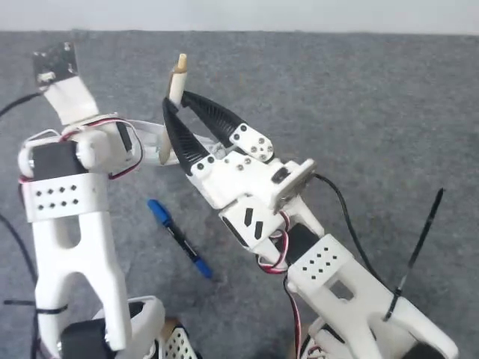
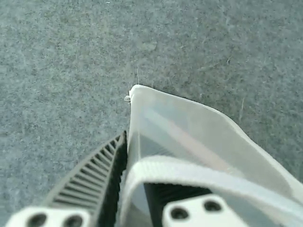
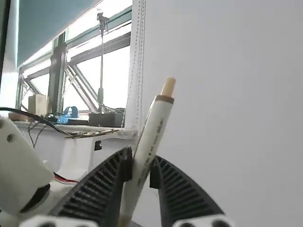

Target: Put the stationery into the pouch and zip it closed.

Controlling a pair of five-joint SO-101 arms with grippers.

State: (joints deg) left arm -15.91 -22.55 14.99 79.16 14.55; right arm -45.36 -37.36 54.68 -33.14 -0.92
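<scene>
Tightly on white pen (image 3: 154, 127), right pincer (image 3: 140, 161); left pincer (image 2: 135, 177) on pouch (image 2: 189, 137).

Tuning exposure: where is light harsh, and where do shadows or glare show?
High view: soft, even light on the grey felt table; the blue marker pen casts only a faint shadow. Right wrist view: windows glare bright beside the white, tan-tipped pen in the right gripper. Left wrist view: light passes through the translucent white pouch; no glare.
</scene>
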